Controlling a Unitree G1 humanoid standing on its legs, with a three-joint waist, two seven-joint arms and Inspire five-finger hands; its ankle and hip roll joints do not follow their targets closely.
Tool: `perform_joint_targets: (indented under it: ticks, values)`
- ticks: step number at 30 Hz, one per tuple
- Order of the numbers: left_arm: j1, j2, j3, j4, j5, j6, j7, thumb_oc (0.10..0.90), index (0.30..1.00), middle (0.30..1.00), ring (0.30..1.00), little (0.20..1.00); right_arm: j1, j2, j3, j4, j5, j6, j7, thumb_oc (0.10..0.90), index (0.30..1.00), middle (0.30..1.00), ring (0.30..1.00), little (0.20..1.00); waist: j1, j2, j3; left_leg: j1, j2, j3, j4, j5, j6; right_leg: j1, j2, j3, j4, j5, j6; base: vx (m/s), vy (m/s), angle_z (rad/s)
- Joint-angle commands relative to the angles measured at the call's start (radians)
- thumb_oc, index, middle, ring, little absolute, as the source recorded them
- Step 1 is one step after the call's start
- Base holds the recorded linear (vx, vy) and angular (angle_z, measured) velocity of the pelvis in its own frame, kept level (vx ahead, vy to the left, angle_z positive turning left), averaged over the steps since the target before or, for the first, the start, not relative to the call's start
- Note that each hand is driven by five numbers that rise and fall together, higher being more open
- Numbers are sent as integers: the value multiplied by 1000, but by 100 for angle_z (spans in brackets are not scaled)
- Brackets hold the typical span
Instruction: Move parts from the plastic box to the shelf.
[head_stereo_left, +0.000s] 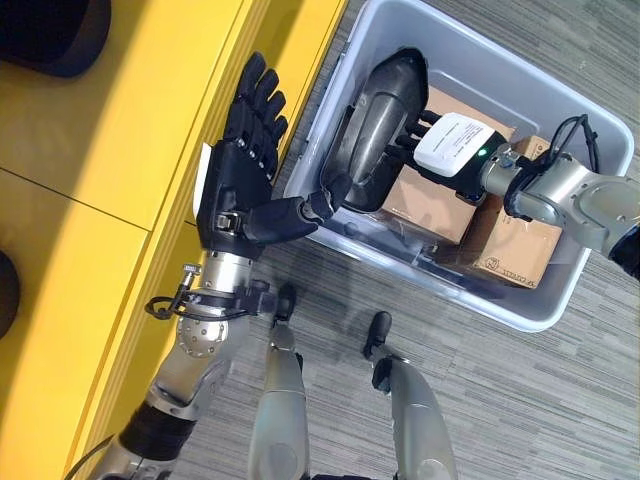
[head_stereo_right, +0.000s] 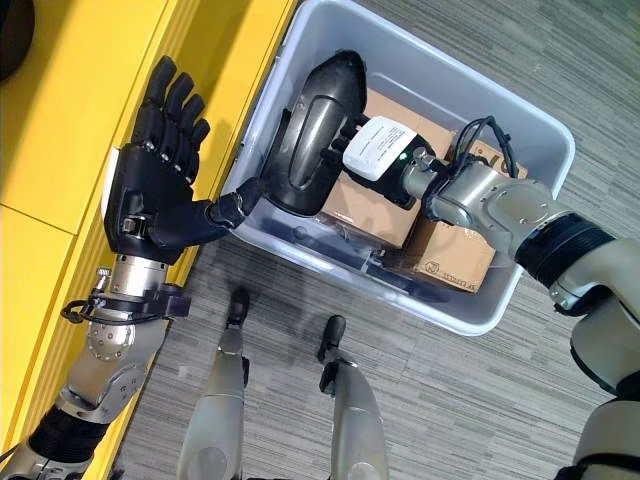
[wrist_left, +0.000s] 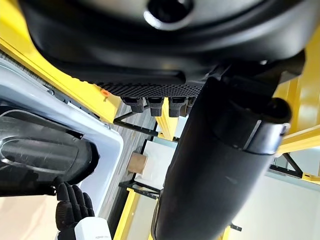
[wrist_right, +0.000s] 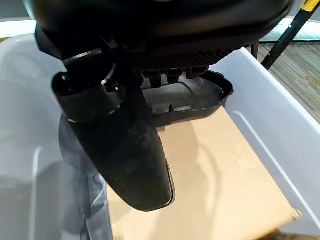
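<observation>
1. Reaching into the pale grey plastic box (head_stereo_left: 560, 285), the right robot hand (head_stereo_left: 452, 145), dark with a white cover on its back, has its fingers open at the edge of a large glossy black moulded part (head_stereo_left: 375, 125).
2. That black part lies roughly flat inside the plastic box, at the side of the box nearest the yellow shelf (head_stereo_left: 110, 150), its rounded end below the box rim.
3. The right wrist view shows the part's hollow inner face (wrist_right: 185, 100) just past the right robot hand's fingers, with the thumb (wrist_right: 125, 160) stretched out over a flat brown cardboard box.
4. Two brown cardboard boxes (head_stereo_left: 440, 205) lie in the plastic box under and beside the black part; one (head_stereo_left: 515, 245) sits at the box side away from the shelf.
5. The left robot hand (head_stereo_left: 240, 170) hangs between the shelf and the plastic box, fingers straight and together, pointing along the shelf edge; it holds nothing.
6. Its thumb (head_stereo_left: 290, 215) sticks out sideways toward the plastic box, with the tip at the box rim close to the black part's near end; whether it touches is unclear.
7. The plastic box stands on grey striped floor (head_stereo_left: 520, 400) just beside the shelf.
</observation>
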Motion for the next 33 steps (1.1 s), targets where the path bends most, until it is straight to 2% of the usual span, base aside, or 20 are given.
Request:
perform_joint_targets:
  ticks: [1, 16, 25, 33]
  values:
    - [-66, -34, 13, -152, 32, -131, -4, 900, 1000, 1000, 1000, 1000, -209, -52, 57, 5, -23, 31, -74, 900, 1000, 1000, 1000, 1000, 1, 26, -6, -35, 36, 32, -24, 49, 7, 138, 11, -7, 28, -174, 16, 26, -4, 12]
    - [-82, -60, 0, -150, 34, -130, 15, 900, 1000, 1000, 1000, 1000, -248, -34, 86, 42, -40, 53, -90, 900, 1000, 1000, 1000, 1000, 9, 32, -3, -83, 2, 5, 2, 28, 17, 122, -1, -22, 43, -194, 10, 39, 1, 7]
    - [-85, -75, -2, -152, 36, -131, 26, 900, 1000, 1000, 1000, 1000, -247, -2, 104, 101, -63, 66, -92, 900, 1000, 1000, 1000, 1000, 15, 39, -3, -137, -16, -8, 27, 18, 21, 67, -1, -23, 80, -201, 7, 5, 5, 6]
    - [-88, -84, -8, -155, 47, -130, 37, 900, 1000, 1000, 1000, 1000, -249, 23, 106, 152, -61, 79, -103, 900, 1000, 1000, 1000, 1000, 19, 42, -3, -235, -35, -21, 82, 3, 24, -29, -4, -18, 139, -208, 2, -2, 7, 5]
